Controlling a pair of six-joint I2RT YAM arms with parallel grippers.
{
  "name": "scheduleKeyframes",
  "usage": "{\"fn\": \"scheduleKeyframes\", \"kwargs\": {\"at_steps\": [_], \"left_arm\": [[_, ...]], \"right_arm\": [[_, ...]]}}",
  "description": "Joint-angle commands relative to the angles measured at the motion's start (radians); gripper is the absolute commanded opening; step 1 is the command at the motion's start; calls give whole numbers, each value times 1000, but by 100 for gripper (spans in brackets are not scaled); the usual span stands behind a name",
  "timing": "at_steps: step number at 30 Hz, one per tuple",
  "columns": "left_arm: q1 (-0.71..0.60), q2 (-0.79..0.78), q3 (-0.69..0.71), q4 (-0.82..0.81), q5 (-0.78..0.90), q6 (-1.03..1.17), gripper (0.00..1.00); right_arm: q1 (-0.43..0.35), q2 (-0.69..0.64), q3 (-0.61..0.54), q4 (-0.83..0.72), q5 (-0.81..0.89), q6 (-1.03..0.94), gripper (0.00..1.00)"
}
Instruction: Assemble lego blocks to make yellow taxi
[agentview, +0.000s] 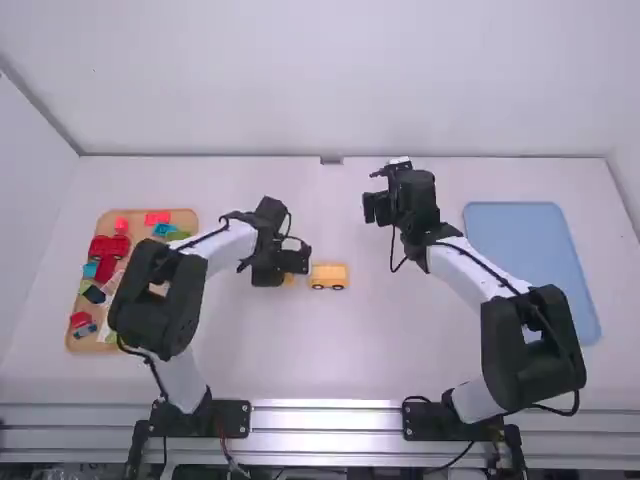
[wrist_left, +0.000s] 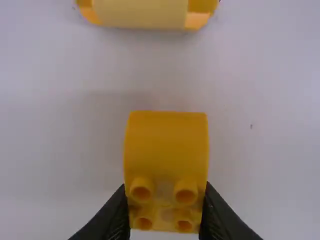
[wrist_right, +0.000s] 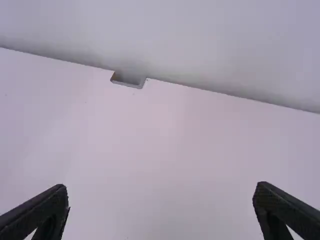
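High view put the yellow taxi body (agentview: 328, 273) near and to the right of my left gripper (wrist_left: 165, 195), which clenched a yellow block (wrist_left: 166, 142), its long axis left-to-right, while my right gripper (wrist_right: 161, 192) gaped empty, farther off.

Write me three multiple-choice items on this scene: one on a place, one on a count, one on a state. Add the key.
1. Where does the yellow toy block with dark wheels rest?
A. On the flat blue tray
B. In the tan tray
C. On the white table

2. How many studs show on the yellow plastic block in the left claw?
A. Two
B. Four
C. Six

3. How does the right claw stand?
A. Open, holding nothing
B. Shut on a red block
C. Shut, holding nothing

Key:
1. C: the high view shows it on the tabletop, between the two arms.
2. B: the left wrist view shows two pairs.
3. A: the right wrist view shows its fingers wide apart with nothing between them.
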Motion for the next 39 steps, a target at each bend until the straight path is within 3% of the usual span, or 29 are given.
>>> {"fn": "scheduleKeyframes", "kwargs": {"at_steps": [1, 8, 13, 14, 15, 16, 22, 26, 28, 32, 39], "left_arm": [[-5, 5, -4, -4, 36, 10, 33], [-2, 5, -4, -8, 33, 8, 36], [-7, 5, -4, -7, 29, 3, 49], [-7, 5, -4, -8, 29, 3, 54], [-7, 5, -4, -5, 26, 3, 94], [-7, 5, -4, -4, 25, 3, 99], [15, -3, 0, 16, 39, -14, 99], [87, -4, -13, 39, 261, 45, 99], [172, -4, -49, 58, 512, 214, 99], [310, 7, -155, 183, 840, 344, 99], [426, 57, -309, 507, 1033, 187, 99]], "right_arm": [[2, -24, -2, 0, 10, 3, 98], [2, -24, -2, -4, 9, 3, 98], [2, -24, -2, -5, 9, 3, 98], [2, -24, -2, -5, 9, 3, 98], [2, -24, -2, -5, 9, 3, 98], [2, -24, -2, -5, 9, 3, 98], [2, -24, -2, -4, 9, 0, 98], [2, -24, -2, -5, 9, 0, 98], [2, -24, -2, -4, 9, 1, 98], [2, -24, -2, -5, 9, 1, 98], [2, -24, -2, 2, 0, 0, 98]]}}
